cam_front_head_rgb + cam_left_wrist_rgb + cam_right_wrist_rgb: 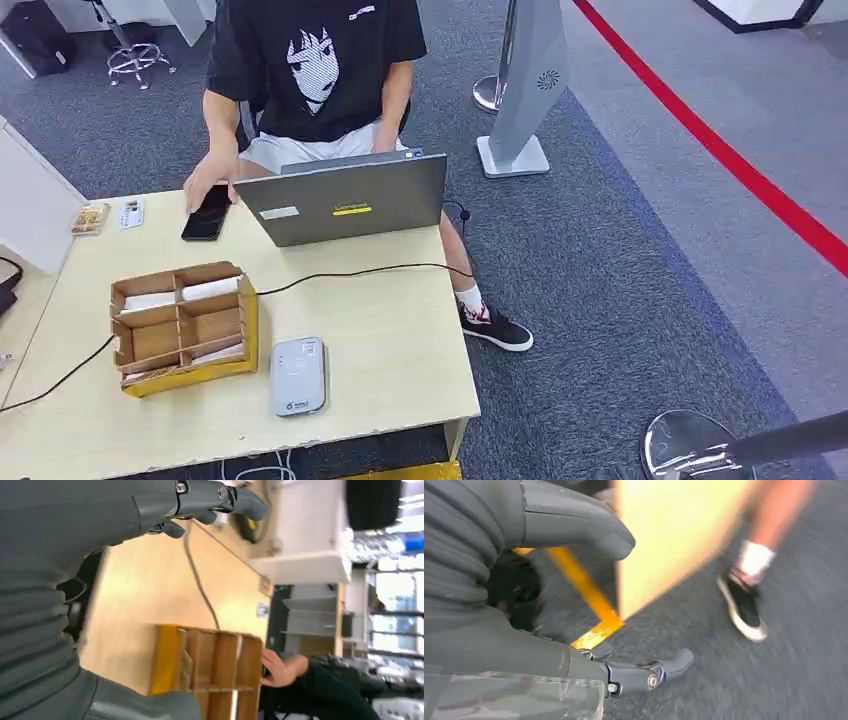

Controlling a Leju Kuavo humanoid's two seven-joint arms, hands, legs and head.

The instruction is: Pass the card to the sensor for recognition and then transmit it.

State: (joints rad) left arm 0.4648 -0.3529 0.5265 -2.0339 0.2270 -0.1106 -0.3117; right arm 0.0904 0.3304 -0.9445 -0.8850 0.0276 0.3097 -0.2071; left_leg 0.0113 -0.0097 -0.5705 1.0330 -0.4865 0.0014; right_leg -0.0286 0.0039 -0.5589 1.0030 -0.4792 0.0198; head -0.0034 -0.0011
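Table: a pale wooden top, seen from above in the head view; a person sits at its far side.
Card box: an open cardboard box with a yellow front, divided into compartments, on the near left part of the table; white cards lie in its far compartments. The left wrist view shows the same box edge-on, blurred.
Sensor: a flat grey-white reader lying on the table just beside the box, on its right, near the front edge.
Cable: a thin black lead running across the table from the laptop side past the box to the left edge.
Laptop: grey, lid open with its back to the camera, at the far edge of the table.
Person: black printed T-shirt, light shorts; one hand rests on a black phone on the table left of the laptop.
Left hand: above the table near the box, holding nothing; its fingers are stretched out and apart from the thumb.
Right hand: beside the table's edge over the grey carpet, holding nothing; thumb and fingers are spread wide. The view is motion-blurred.
Small cards: two little items at the far left of the table; too small to tell what they are.
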